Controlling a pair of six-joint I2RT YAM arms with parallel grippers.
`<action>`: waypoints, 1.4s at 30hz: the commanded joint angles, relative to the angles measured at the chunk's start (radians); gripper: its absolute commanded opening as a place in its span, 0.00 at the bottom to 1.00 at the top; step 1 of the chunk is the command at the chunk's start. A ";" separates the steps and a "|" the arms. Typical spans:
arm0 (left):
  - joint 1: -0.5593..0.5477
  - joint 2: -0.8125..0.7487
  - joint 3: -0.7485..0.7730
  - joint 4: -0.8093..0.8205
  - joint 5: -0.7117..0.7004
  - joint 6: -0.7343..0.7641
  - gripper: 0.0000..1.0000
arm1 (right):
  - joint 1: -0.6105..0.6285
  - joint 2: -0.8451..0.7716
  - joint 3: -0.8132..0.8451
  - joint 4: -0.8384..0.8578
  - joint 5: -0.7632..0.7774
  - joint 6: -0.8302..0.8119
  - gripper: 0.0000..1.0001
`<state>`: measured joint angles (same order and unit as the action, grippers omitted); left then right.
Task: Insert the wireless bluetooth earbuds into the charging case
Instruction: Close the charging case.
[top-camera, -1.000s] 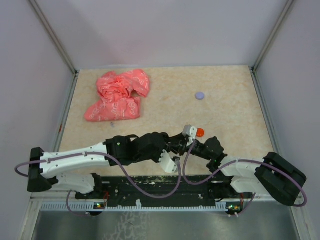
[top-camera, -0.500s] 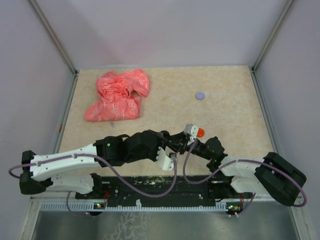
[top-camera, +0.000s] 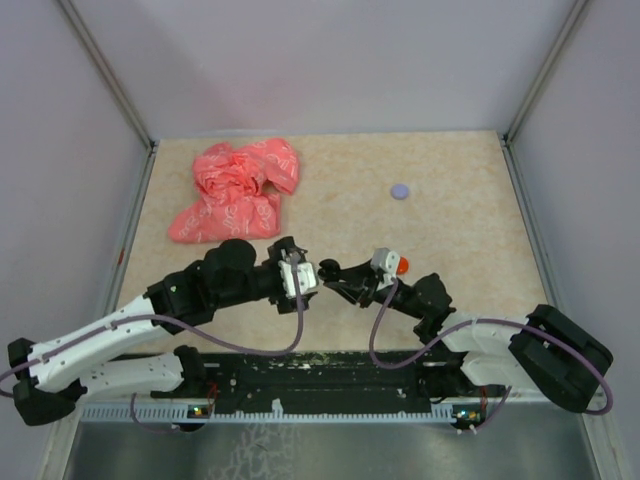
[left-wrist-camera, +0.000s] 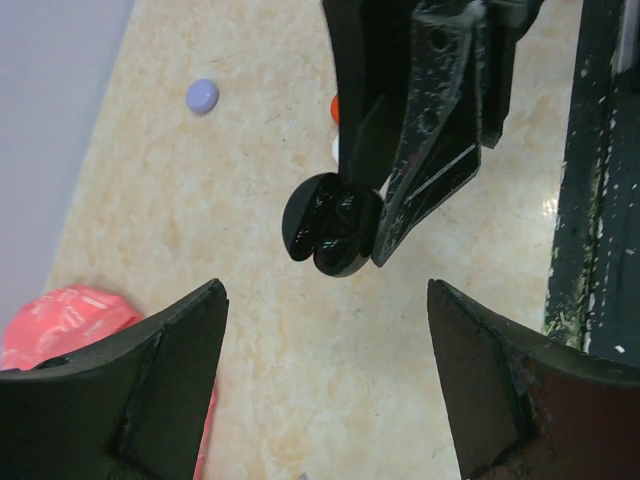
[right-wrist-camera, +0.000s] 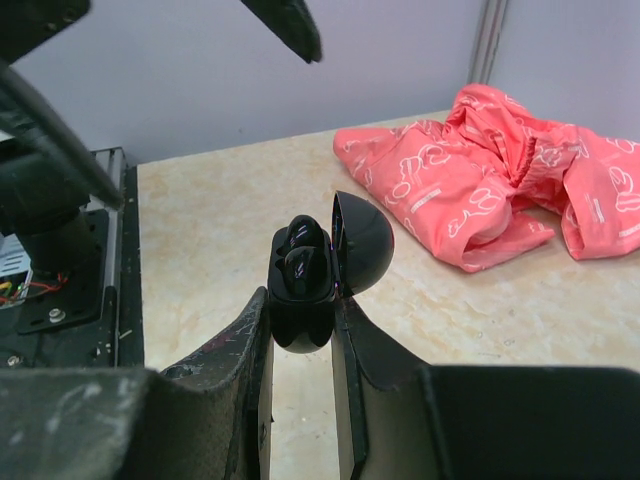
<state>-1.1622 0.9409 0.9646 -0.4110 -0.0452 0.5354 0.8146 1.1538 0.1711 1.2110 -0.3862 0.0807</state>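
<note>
The black charging case (right-wrist-camera: 300, 305) hangs above the table with my right gripper (right-wrist-camera: 300, 298) shut on its body. Its round lid (right-wrist-camera: 362, 243) stands open to the right. Two glossy black earbuds (right-wrist-camera: 300, 250) sit in its wells. From the left wrist the same case (left-wrist-camera: 330, 225) shows at the tip of the right fingers (left-wrist-camera: 425, 150). My left gripper (left-wrist-camera: 325, 300) is open and empty, a short way back from the case. From above, the left gripper (top-camera: 300, 272) faces the right gripper (top-camera: 328, 270) near the table's front middle.
A crumpled pink cloth (top-camera: 235, 190) lies at the back left. A pale purple disc (top-camera: 400, 190) rests at the back right, and a small red round piece (top-camera: 402, 265) sits beside the right wrist. The black base rail (left-wrist-camera: 590, 200) runs along the near edge.
My left gripper has opened and risen a little. The right gripper and the case have stayed in place.
</note>
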 joint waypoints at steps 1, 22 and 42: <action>0.148 -0.051 -0.052 0.111 0.315 -0.158 0.87 | -0.009 -0.015 0.007 0.099 -0.055 -0.014 0.00; 0.407 0.144 -0.089 0.232 0.898 -0.287 0.95 | -0.009 0.064 0.094 0.151 -0.160 -0.050 0.00; 0.428 0.044 -0.134 0.269 0.805 -0.314 0.89 | -0.095 0.077 0.081 -0.002 -0.059 0.156 0.00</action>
<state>-0.7433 1.0473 0.8478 -0.1745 0.8402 0.2668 0.7696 1.2442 0.2306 1.2823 -0.5381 0.1463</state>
